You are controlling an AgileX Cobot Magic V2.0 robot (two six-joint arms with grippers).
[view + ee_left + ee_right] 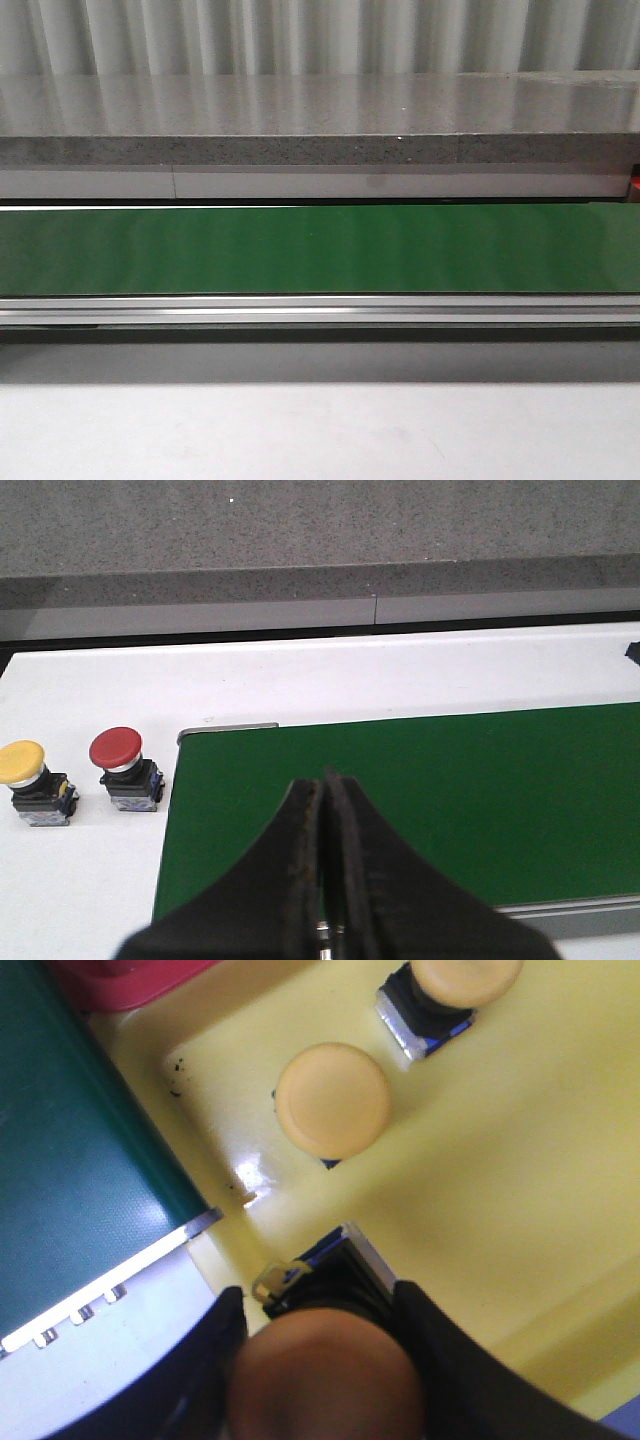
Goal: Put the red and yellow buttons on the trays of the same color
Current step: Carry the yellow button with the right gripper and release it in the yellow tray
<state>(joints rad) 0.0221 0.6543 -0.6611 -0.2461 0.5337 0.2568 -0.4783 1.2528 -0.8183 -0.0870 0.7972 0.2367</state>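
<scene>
Green conveyor belt (320,248) spans the front view side to side, with a grey stone counter (320,120) behind it and pale table surface (320,430) in front; no arm shows in that view. Left wrist view: left gripper (328,780) hovers over the belt near its end, fingers pressed together with nothing between them, pointing out across the green surface. Just past the belt's end, on the white surface (80,880), a red button (124,768) stands upright close to the belt edge, and a yellow button (33,780) stands just beside it on the side farther from the belt; the two are apart, not touching, both well clear of the left gripper. Right wrist view: right gripper (325,1360) is angled down over the yellow tray (520,1180), which sits right next to the belt's end, fingers clamped on either side of a held yellow button (325,1370) whose cap looks dark and shaded close to the camera, its base low over the tray floor; contact with the floor can't be judged. Two more yellow buttons rest in the same tray beyond it: nearer button (333,1100) and farther button (445,995), apart from each other. Corner of a red tray (130,982) shows beyond the yellow tray, alongside the belt.
</scene>
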